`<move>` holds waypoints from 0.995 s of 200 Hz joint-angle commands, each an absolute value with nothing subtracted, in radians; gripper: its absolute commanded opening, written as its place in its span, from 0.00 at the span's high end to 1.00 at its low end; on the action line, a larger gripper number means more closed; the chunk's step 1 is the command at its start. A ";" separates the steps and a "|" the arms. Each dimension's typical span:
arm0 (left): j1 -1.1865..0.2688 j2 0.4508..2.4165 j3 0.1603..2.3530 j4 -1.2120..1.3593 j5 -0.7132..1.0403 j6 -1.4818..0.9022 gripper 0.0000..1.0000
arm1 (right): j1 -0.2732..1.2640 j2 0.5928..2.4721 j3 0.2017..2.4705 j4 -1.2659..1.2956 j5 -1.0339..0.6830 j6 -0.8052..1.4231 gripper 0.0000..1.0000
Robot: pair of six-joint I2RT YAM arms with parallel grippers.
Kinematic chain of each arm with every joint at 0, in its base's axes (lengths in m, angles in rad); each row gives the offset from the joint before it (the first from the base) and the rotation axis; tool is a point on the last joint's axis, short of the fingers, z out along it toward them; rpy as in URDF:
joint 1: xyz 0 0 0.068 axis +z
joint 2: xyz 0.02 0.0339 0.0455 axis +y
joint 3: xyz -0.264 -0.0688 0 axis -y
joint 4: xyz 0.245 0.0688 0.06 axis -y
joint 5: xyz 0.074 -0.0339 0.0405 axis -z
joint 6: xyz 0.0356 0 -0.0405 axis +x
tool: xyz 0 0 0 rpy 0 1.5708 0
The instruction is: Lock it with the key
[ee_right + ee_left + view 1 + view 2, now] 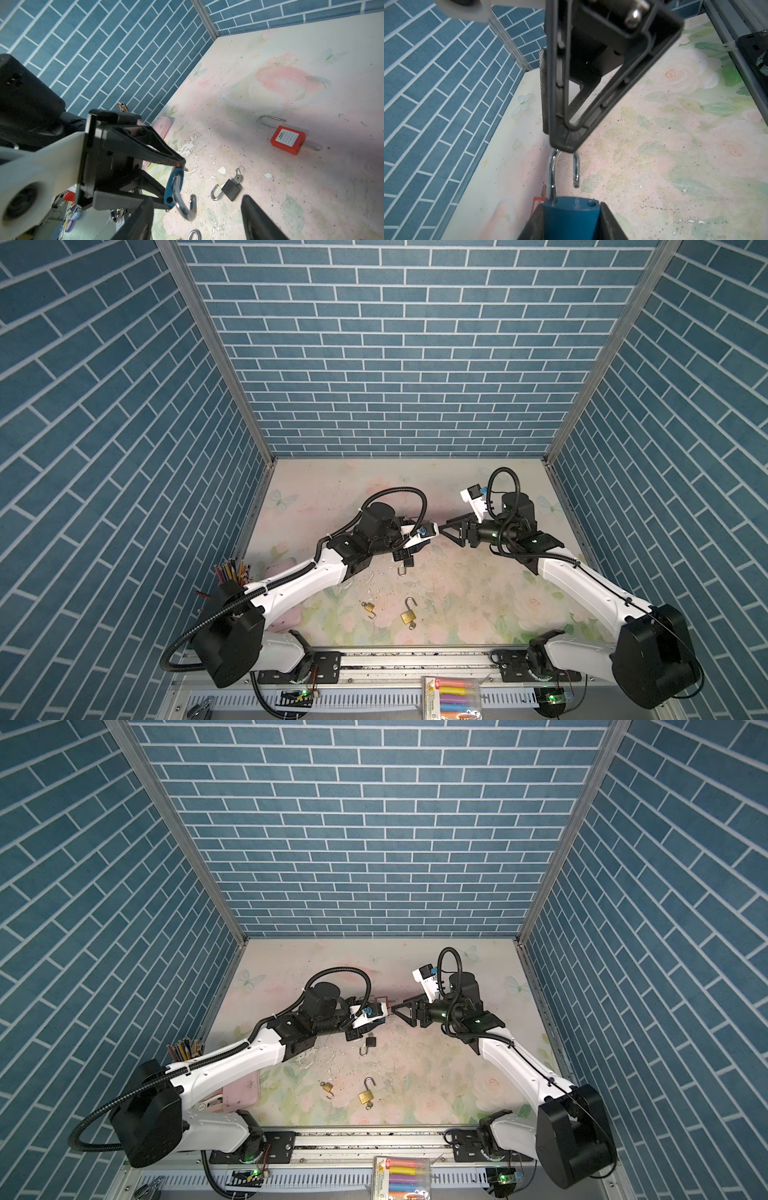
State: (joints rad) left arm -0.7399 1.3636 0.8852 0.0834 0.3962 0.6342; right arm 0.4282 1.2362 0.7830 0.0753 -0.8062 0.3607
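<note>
My left gripper is shut on the body of a blue padlock. The padlock's silver shackle stands open, with its free end clear of its hole. My right gripper faces it, open, with the shackle between its spread fingers. One right fingertip sits at the top of the shackle's bend. In both top views the two grippers meet above mid-table. The blue padlock's keyhole end is hidden inside the left gripper, so no key shows in it.
A black padlock with a key and ring lies open just below the grippers. A red padlock with a key lies behind them. Two open brass padlocks lie nearer the front. A pencil cup and pink case are at the left.
</note>
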 commanded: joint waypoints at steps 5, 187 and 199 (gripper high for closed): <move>-0.734 1.373 0.914 0.109 0.422 0.627 0.96 | 0.444 1.250 0.796 0.097 -0.846 0.353 0.43; -0.760 1.402 0.869 0.222 0.247 0.660 0.96 | 0.477 1.290 0.833 0.109 -0.866 0.399 0.94; -0.762 1.398 0.857 0.247 0.236 0.658 0.96 | 0.477 1.291 0.834 0.110 -0.867 0.402 0.95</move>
State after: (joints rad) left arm -0.7570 1.3891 0.8833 0.1608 0.2771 0.6365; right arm 0.4713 1.2812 0.8047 0.0845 -0.8284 0.3824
